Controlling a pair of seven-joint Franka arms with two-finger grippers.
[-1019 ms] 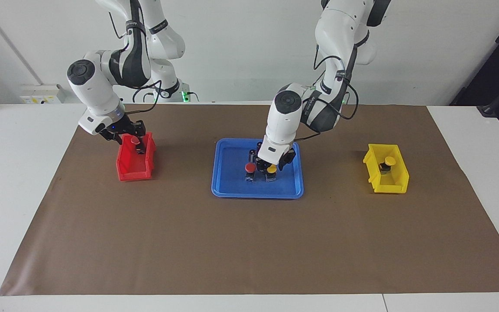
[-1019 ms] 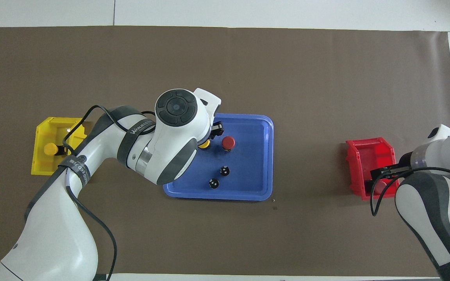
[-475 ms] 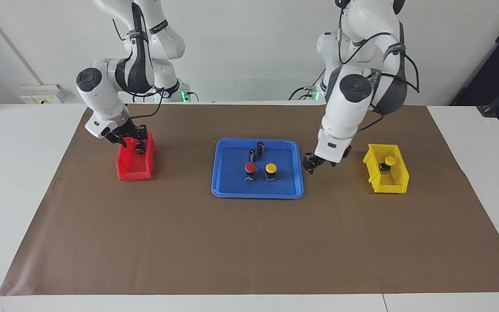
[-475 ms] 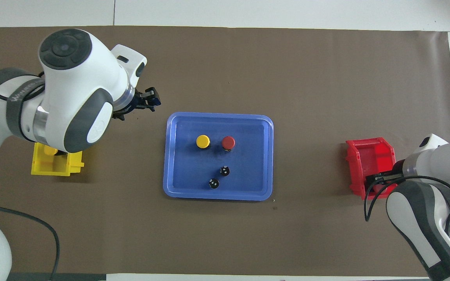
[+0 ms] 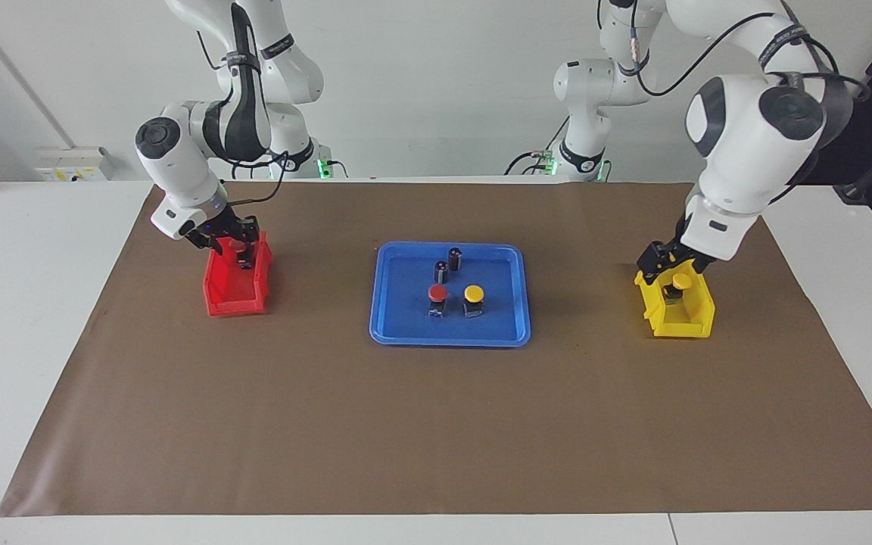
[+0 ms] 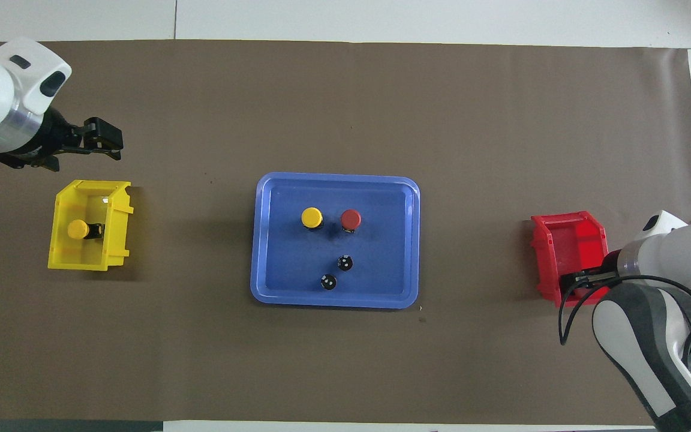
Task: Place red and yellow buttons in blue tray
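The blue tray (image 5: 398, 325) (image 6: 273, 288) lies mid-table. One red button (image 5: 437, 293) (image 6: 351, 219) and one yellow button (image 5: 473, 293) (image 6: 311, 217) stand in it side by side. A second yellow button (image 5: 680, 281) (image 6: 77, 228) stands in the yellow bin (image 5: 682, 322) (image 6: 90, 261). My left gripper (image 5: 663, 262) (image 6: 103, 135) hangs open and empty above that bin. A second red button (image 5: 235, 244) is in the red bin (image 5: 233, 303) (image 6: 561, 234). My right gripper (image 5: 230, 248) (image 6: 579, 279) is down in that bin around the button.
Two dark cylinders without coloured caps (image 5: 455, 258) (image 6: 345, 262) stand in the blue tray, nearer to the robots than the buttons. A brown mat (image 5: 436, 424) covers the table. The red bin is toward the right arm's end, the yellow bin toward the left arm's.
My left gripper let go of the yellow button in the tray and swung away to above the yellow bin. My right gripper sank a little lower into the red bin.
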